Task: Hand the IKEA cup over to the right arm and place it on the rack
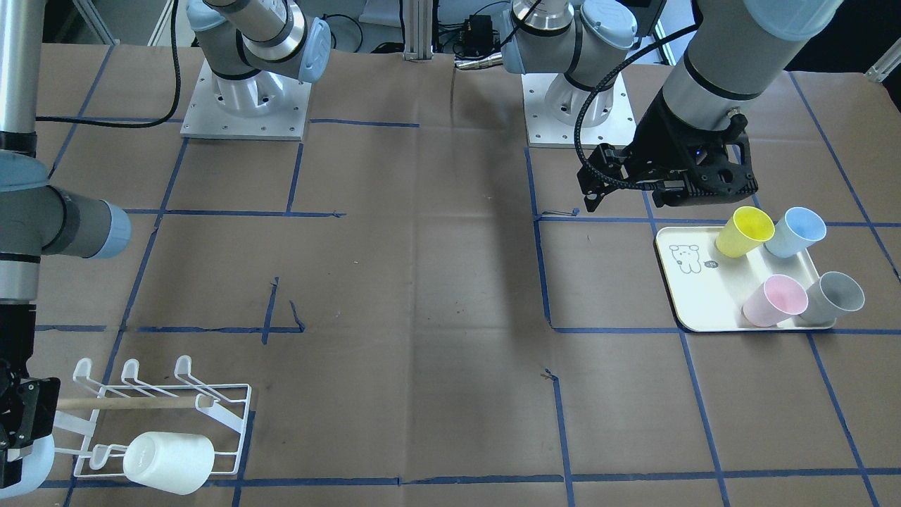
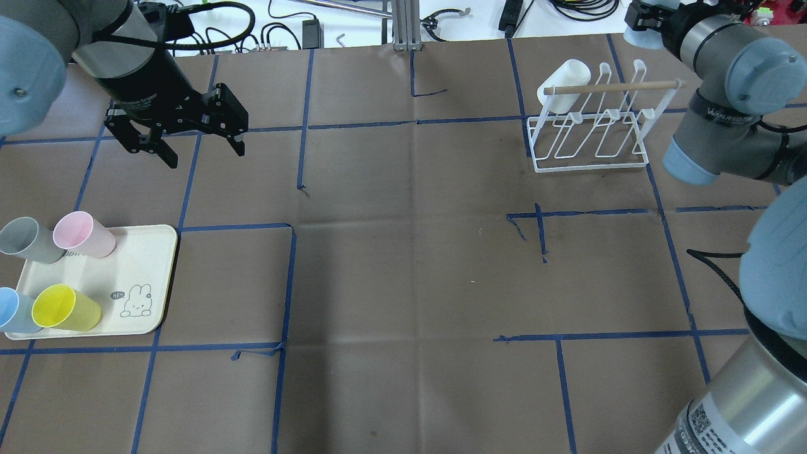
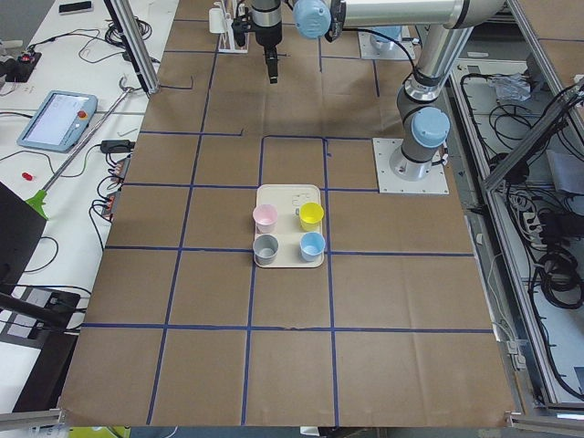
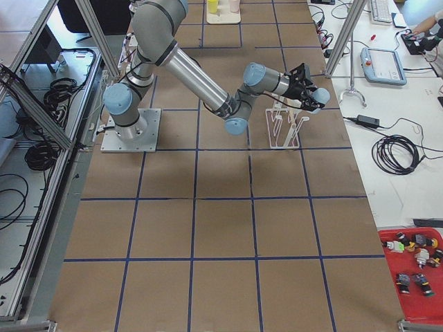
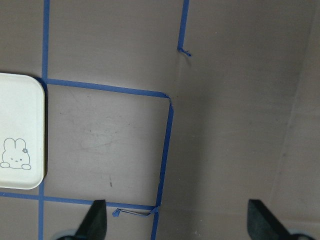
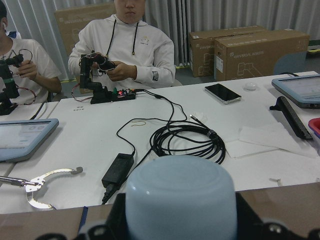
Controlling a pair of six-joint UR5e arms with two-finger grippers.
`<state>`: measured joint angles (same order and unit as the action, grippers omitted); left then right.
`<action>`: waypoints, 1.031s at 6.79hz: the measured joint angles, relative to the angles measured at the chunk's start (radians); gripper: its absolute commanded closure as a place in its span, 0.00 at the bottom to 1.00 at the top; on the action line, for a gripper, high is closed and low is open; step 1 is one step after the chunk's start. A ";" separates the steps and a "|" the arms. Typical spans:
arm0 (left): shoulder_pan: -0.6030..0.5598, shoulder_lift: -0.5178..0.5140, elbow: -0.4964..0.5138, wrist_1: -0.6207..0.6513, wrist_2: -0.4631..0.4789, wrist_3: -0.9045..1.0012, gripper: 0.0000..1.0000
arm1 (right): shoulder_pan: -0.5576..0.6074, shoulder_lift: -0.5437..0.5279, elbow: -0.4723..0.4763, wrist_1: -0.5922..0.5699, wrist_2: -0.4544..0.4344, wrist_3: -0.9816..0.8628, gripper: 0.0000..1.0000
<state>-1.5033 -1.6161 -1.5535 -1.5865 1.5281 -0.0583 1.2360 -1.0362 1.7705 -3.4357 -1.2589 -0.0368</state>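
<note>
My right gripper (image 6: 180, 222) is shut on a pale-blue IKEA cup (image 6: 180, 195) and holds it sideways, its base toward the wrist camera. In the front view the cup (image 1: 35, 461) hangs just left of the white wire rack (image 1: 162, 422), near the end of its wooden dowel. Overhead, the cup (image 2: 638, 38) is off the rack's (image 2: 592, 135) far right corner. A white cup (image 2: 564, 79) sits upturned on a rack prong. My left gripper (image 2: 206, 157) is open and empty, in the air beyond the tray.
A cream tray (image 2: 94, 277) with a bunny drawing holds several cups: grey (image 2: 28, 239), pink (image 2: 82, 234), blue (image 2: 12, 310) and yellow (image 2: 63, 308). Blue tape lines grid the brown table. Operators sit at a cable-strewn white bench beyond the table's far edge.
</note>
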 measured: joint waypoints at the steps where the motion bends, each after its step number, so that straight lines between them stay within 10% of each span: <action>1: 0.000 0.000 0.000 0.003 0.004 0.002 0.01 | -0.011 0.009 0.009 -0.001 0.011 -0.008 0.87; 4: -0.004 0.001 0.000 0.004 0.024 0.008 0.01 | -0.022 0.036 0.019 -0.017 0.032 -0.016 0.85; 5: -0.012 0.001 0.000 0.006 0.041 0.010 0.01 | -0.022 0.044 0.029 -0.025 0.033 -0.023 0.65; 6: -0.017 0.000 0.000 0.012 0.048 0.011 0.01 | -0.023 0.048 0.038 -0.027 0.032 -0.027 0.08; 7: -0.019 0.000 0.000 0.020 0.050 0.012 0.01 | -0.023 0.050 0.043 -0.027 0.032 -0.028 0.00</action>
<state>-1.5222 -1.6162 -1.5534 -1.5665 1.5784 -0.0466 1.2134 -0.9861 1.8138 -3.4628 -1.2273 -0.0647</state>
